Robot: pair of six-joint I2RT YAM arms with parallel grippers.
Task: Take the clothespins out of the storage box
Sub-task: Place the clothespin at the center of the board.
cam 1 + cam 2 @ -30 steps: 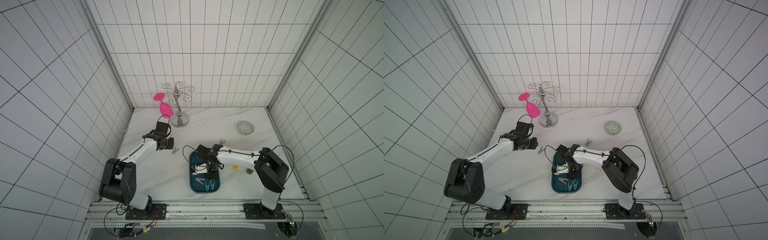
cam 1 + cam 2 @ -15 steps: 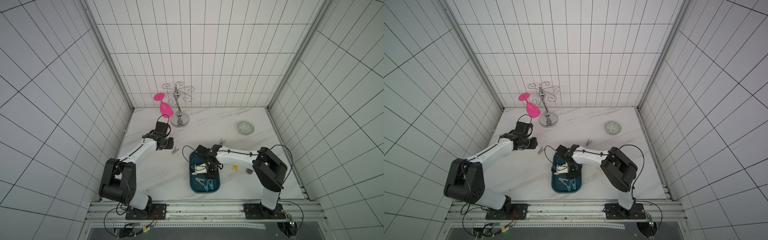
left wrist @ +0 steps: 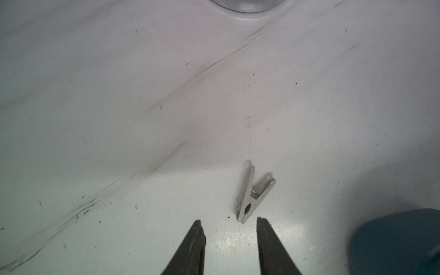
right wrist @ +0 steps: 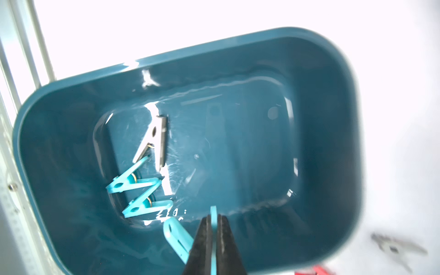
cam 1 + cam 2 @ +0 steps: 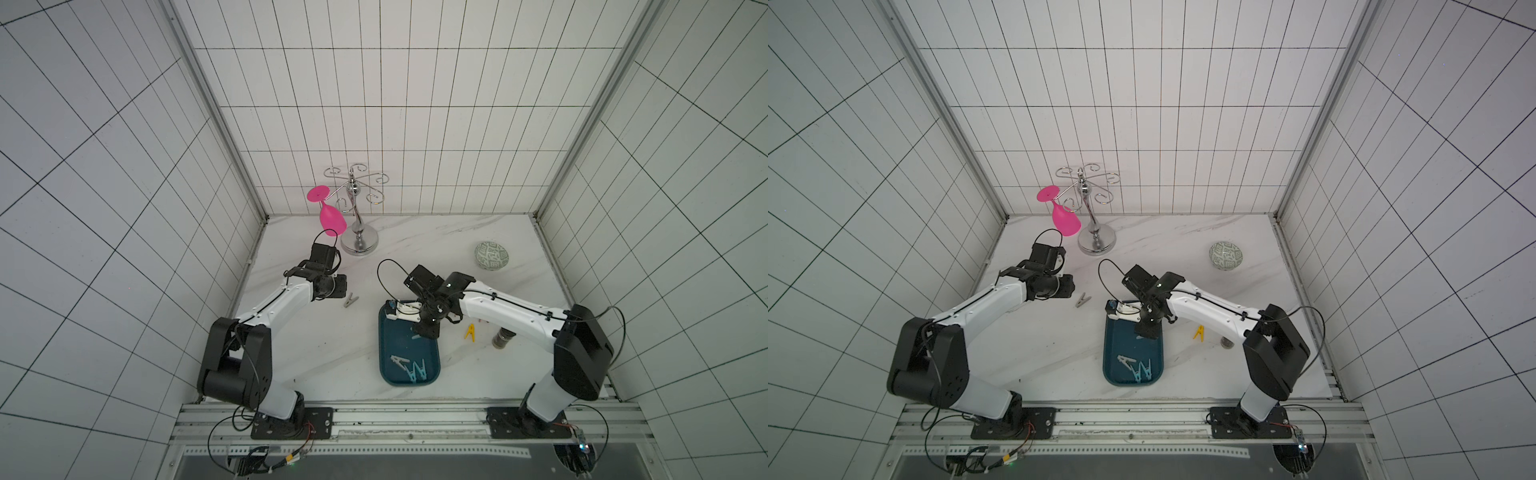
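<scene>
The dark teal storage box (image 5: 401, 345) (image 5: 1125, 338) lies near the table's front. Inside it, in the right wrist view, a grey clothespin (image 4: 154, 140) and two light blue clothespins (image 4: 132, 182) lie at the front end. My right gripper (image 4: 213, 217) (image 5: 426, 332) reaches down into the box and is shut on one leg of another light blue clothespin (image 4: 177, 234). My left gripper (image 3: 229, 222) (image 5: 345, 291) stands open just above the table, with a grey clothespin (image 3: 252, 195) (image 5: 351, 300) lying just ahead of its fingertips, apart from them.
A yellow clothespin (image 5: 470, 332) lies on the table right of the box, beside a small metal cylinder (image 5: 501, 336). A red clothespin (image 4: 316, 271) shows outside the box's rim. A chrome glass rack (image 5: 359, 241) with a pink glass (image 5: 330, 216) and a green-patterned bowl (image 5: 491, 255) stand at the back.
My right gripper's jaws have closed on the light blue clothespin inside the box. The left arm has not moved.
</scene>
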